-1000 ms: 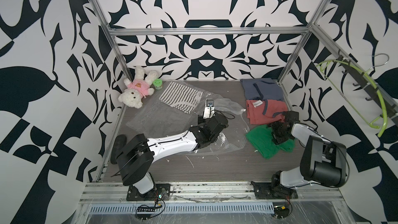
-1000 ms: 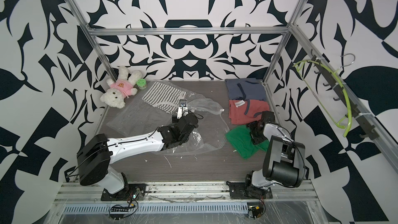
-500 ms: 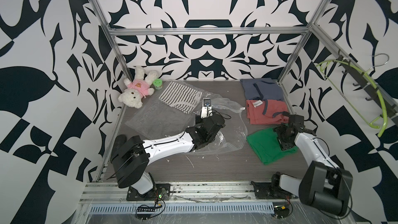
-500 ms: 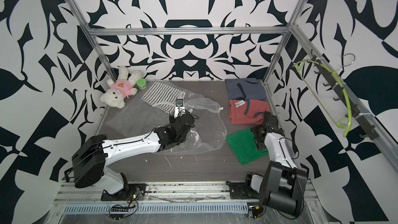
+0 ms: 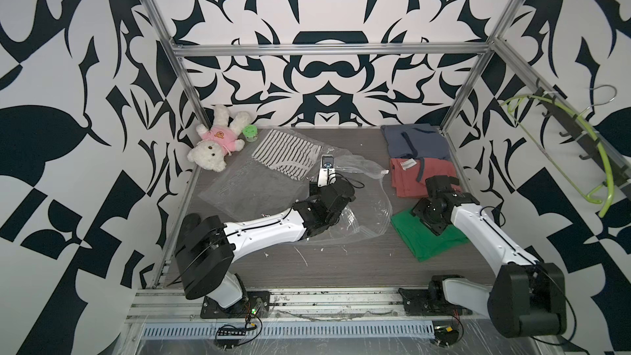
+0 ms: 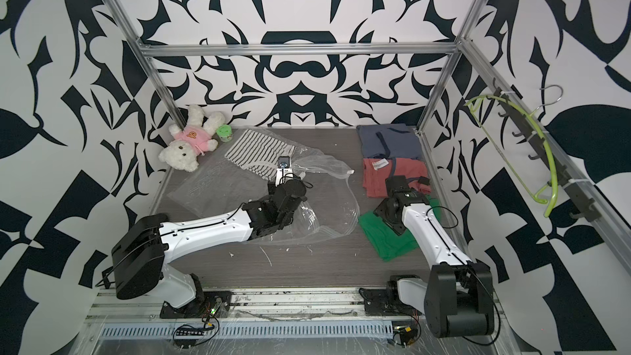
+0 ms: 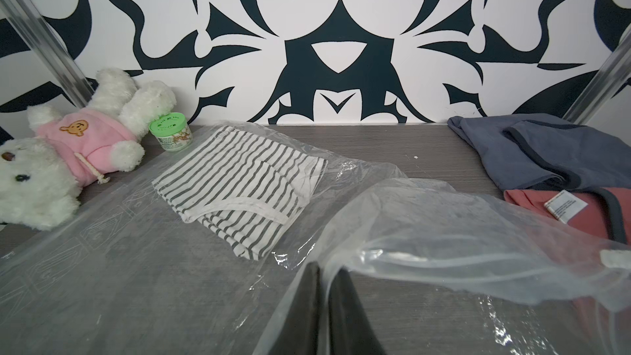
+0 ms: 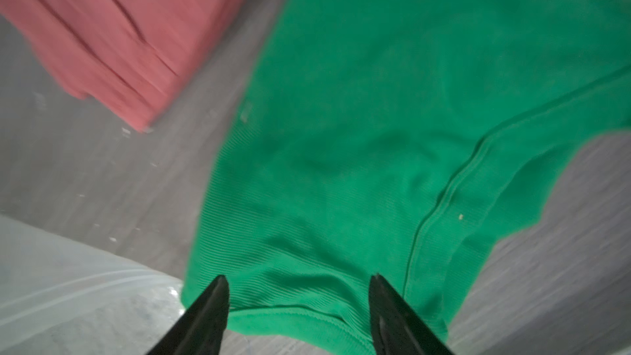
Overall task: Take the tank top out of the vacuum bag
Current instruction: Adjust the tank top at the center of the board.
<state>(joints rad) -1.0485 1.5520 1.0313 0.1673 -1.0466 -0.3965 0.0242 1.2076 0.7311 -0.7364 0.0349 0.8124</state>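
The top point(image 5: 435, 242) has been laid flat on the counter point(image 5: 341, 268), just outside the bag point(image 5: 368, 206). The right end effector point(image 8: 297, 280) was lifted off, released; the left end effector point(image 7: 324, 268) stays clenched on the bag. Removal seems done.

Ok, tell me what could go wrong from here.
1. The right hand hangs open just over the hem of the green tank top; closing now could snag it and drag it along.
2. The left hand is shut on thin film of the vacuum bag; a pull might slip, tear the film, or sweep the bag onto the top.
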